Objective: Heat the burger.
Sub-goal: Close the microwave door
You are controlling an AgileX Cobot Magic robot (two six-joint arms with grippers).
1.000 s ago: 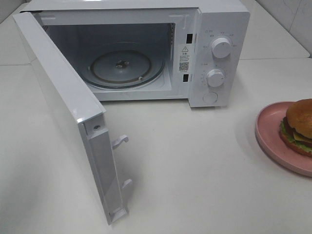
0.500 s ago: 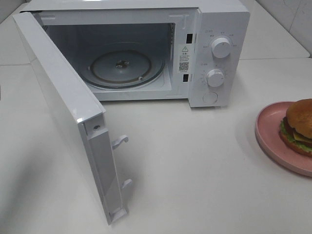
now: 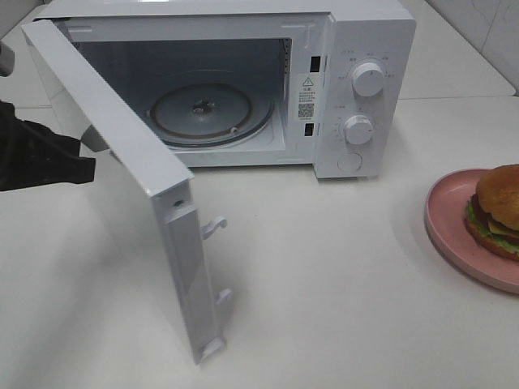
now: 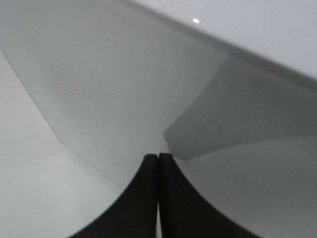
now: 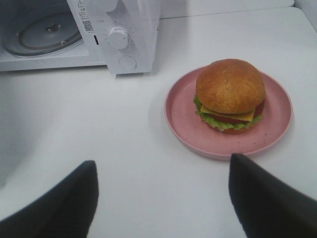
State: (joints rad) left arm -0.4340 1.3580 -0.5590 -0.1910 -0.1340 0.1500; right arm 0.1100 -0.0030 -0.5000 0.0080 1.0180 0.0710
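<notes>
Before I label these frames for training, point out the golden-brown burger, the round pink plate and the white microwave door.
golden-brown burger (image 5: 230, 91), right wrist view, top bun.
round pink plate (image 5: 184, 121), right wrist view, bare inner surface beside the burger.
white microwave door (image 3: 122, 146), exterior high view, top edge.

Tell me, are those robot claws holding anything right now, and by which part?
Nothing is held. The left gripper is shut and empty, against the microwave door. The right gripper hangs open near the burger, which sits untouched on its pink plate.
</notes>
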